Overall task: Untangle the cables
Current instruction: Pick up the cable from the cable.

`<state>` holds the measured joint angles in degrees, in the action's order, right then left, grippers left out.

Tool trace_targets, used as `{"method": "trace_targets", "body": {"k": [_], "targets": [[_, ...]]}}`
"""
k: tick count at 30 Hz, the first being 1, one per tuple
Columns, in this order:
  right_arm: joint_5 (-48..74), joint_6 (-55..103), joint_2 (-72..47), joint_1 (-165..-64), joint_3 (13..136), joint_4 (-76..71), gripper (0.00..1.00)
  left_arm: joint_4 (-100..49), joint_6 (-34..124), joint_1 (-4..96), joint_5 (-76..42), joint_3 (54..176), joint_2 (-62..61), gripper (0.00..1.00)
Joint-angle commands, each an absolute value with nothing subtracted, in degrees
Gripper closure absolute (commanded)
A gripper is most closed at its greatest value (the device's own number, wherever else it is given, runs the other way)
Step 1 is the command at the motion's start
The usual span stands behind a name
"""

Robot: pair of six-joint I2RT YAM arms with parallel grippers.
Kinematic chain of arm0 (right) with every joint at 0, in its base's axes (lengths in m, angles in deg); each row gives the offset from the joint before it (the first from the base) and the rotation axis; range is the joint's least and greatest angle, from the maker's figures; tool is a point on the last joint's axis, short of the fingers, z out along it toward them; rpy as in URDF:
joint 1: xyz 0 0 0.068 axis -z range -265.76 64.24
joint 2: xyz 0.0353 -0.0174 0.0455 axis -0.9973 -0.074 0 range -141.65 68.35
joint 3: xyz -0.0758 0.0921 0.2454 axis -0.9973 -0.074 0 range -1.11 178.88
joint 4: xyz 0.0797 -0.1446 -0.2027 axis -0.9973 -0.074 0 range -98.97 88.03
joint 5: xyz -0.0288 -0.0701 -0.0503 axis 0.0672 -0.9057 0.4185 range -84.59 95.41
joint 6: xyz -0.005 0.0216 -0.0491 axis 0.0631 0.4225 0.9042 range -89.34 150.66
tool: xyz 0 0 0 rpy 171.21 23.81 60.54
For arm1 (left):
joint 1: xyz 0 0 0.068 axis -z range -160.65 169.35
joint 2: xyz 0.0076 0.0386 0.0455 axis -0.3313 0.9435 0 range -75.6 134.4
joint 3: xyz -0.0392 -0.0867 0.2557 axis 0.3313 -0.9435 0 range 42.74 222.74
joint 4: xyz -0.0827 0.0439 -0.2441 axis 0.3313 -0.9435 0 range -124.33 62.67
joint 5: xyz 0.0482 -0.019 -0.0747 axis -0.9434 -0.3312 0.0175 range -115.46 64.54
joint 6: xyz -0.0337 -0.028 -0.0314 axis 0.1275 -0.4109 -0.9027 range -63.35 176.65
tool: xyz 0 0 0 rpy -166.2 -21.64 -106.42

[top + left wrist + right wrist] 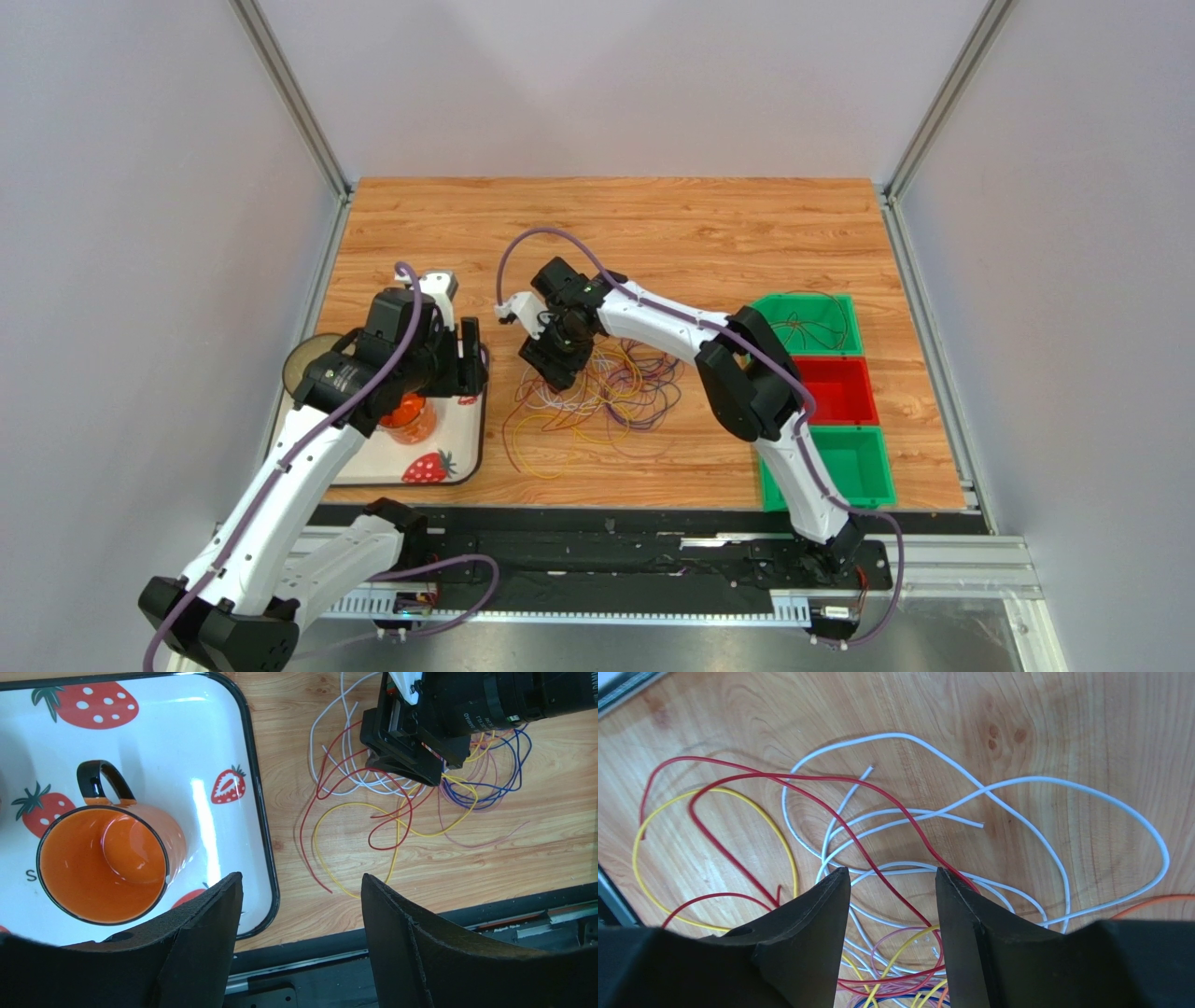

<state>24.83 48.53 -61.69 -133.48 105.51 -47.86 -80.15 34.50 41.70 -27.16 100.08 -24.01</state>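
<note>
Several cables (pixel 615 395) cross beneath the right end effector (pixel 891 880), open and empty like the left end effector (pixel 302 882); closing could pinch extras, tightening knots.

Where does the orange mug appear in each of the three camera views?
Top external: the orange mug sits left of centre, on the strawberry tray.
Left wrist: lower left, on the same tray.
Right wrist: not in it.
Shared landmark: the cables, seen in all three views.
</note>
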Motion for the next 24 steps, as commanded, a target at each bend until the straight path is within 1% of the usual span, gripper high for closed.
{"method": "trace_targets", "body": {"k": [1, 4, 11, 14, 19, 24], "targets": [[22.1, 49.0, -55.2, -134.8, 103.5, -43.8, 0.47, -78.4, 35.5, 41.2, -26.4, 99.7, -24.1, 0.29], [21.4, 49.5, -53.3, -134.7, 102.1, -41.7, 0.46, -78.3, 35.5, 41.2, -26.3, 99.7, -24.1, 0.29], [25.8, 48.7, -53.6, -134.8, 105.4, -43.5, 0.45, -78.2, 35.6, 41.1, -26.3, 99.6, -23.8, 0.29], [25.3, 48.9, -53.3, -134.7, 105.3, -42.3, 0.45, -78.3, 35.6, 41.0, -26.3, 99.6, -23.8, 0.29], [23.0, 49.4, -56.5, -134.0, 108.3, -42.2, 0.44, -78.2, 35.6, 41.0, -26.0, 99.6, -23.0, 0.29], [24.5, 49.4, -60.0, -132.9, 111.4, -43.1, 0.43, -78.2, 35.6, 41.0, -26.0, 99.6, -22.9, 0.29]]}}
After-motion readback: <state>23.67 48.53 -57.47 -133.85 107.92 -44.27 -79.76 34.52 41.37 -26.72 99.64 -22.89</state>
